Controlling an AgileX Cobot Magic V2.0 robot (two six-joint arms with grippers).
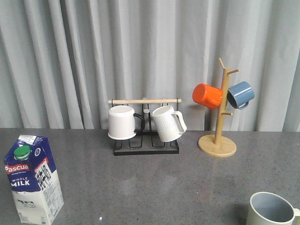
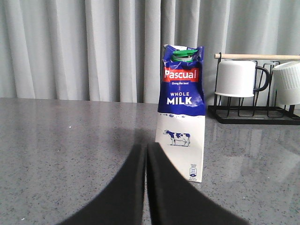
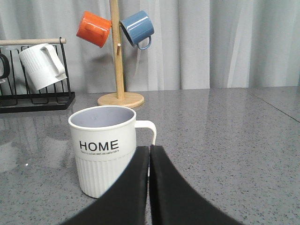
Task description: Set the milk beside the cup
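Note:
The milk (image 1: 32,178) is a tall blue and white carton with a green cap, upright at the table's front left; it shows as well in the left wrist view as the milk (image 2: 183,108). The cup (image 1: 273,209), pale cream with a blue-grey inside, stands at the front right corner, and the right wrist view shows the cup (image 3: 104,147) with "HOME" on its front. My left gripper (image 2: 146,146) is shut and empty, short of the carton. My right gripper (image 3: 150,149) is shut and empty, just before the cup's handle. Neither gripper appears in the front view.
A black wire rack (image 1: 146,145) at the back centre holds a white mug with a black handle (image 1: 123,122) and a ribbed white mug (image 1: 168,123). A wooden mug tree (image 1: 218,140) at the back right carries an orange mug (image 1: 207,95) and a blue mug (image 1: 241,94).

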